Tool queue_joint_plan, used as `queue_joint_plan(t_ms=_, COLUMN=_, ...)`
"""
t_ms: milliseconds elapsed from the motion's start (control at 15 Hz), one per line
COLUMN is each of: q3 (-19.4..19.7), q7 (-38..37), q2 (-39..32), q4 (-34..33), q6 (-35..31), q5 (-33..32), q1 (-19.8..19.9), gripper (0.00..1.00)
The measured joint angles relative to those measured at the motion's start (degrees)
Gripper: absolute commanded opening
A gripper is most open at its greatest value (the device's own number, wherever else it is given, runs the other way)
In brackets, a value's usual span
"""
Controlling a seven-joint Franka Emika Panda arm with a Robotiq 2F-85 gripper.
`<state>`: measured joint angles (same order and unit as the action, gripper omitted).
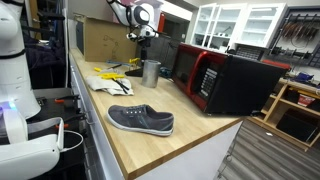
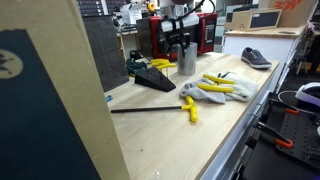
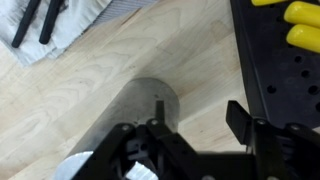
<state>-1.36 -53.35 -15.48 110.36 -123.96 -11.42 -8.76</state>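
Observation:
A grey metal cup (image 1: 151, 72) stands upright on the wooden counter (image 1: 170, 150), next to a red and black microwave (image 1: 225, 80). It also shows in an exterior view (image 2: 186, 58). My gripper (image 1: 141, 38) hangs above the cup in both exterior views (image 2: 180, 30). In the wrist view the gripper (image 3: 196, 112) is open and empty. One finger sits in front of the cup's side. The other finger is over the edge of the black perforated stand beside the cup.
A grey shoe (image 1: 141, 120) lies near the counter's front end (image 2: 255, 57). Gloves and yellow-handled tools (image 2: 215, 88) lie mid-counter. A black perforated stand (image 2: 150, 78) and a yellow-handled tool (image 2: 188, 107) lie nearby. A cardboard box (image 1: 100, 40) stands behind. The black perforated stand (image 3: 290, 70) shows at the wrist view's right.

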Motion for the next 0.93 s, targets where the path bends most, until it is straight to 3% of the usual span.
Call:
queue_joint_plan(t_ms=333, q3=1.3, q7=-6.8, q2=-5.3, q4=-2.3, q6=-1.3, q5=-3.2, q1=-1.1, gripper=0.0)
queue_joint_plan(t_ms=933, q3=4.2, q7=-17.1, q2=-11.8, q4=-7.2, q6=-1.7, q5=-6.2, q1=-4.0, gripper=0.0)
